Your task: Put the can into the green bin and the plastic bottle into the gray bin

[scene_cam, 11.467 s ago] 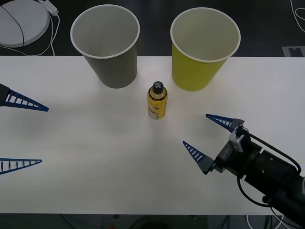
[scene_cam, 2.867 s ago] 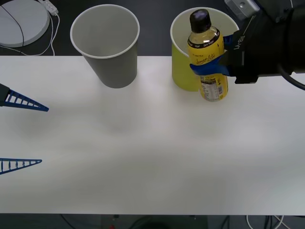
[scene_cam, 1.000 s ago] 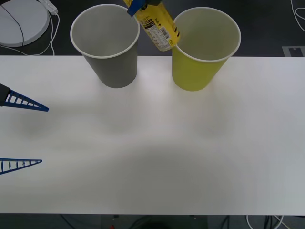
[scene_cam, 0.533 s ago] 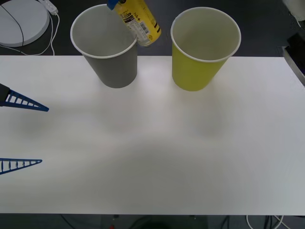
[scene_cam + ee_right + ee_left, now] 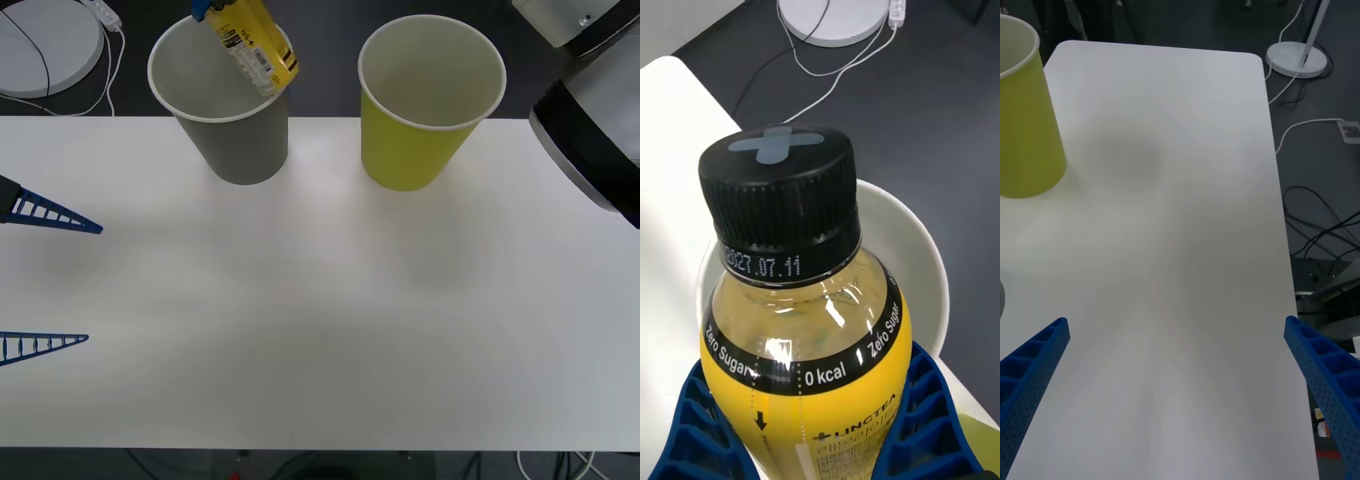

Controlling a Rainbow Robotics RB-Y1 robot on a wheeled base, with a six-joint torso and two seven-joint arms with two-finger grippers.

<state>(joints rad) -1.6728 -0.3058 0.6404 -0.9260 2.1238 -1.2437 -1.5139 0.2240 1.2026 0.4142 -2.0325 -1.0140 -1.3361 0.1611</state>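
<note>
My right gripper [image 5: 820,442] pinches the plastic bottle [image 5: 250,45], tilted above the gray bin [image 5: 222,95], seemingly over its mouth; my left gripper [image 5: 1176,397] waits spread wide.

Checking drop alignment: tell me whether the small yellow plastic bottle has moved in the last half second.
Yes. The small yellow plastic bottle shifted left, from the large gray paper bin's right rim to over its opening.

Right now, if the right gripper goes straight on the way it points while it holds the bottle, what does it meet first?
Probably the gray bin. The right gripper holds the plastic bottle tilted over its rim, base pointing at the white inside. Depth is unclear, so the base may touch the rim first.
</note>
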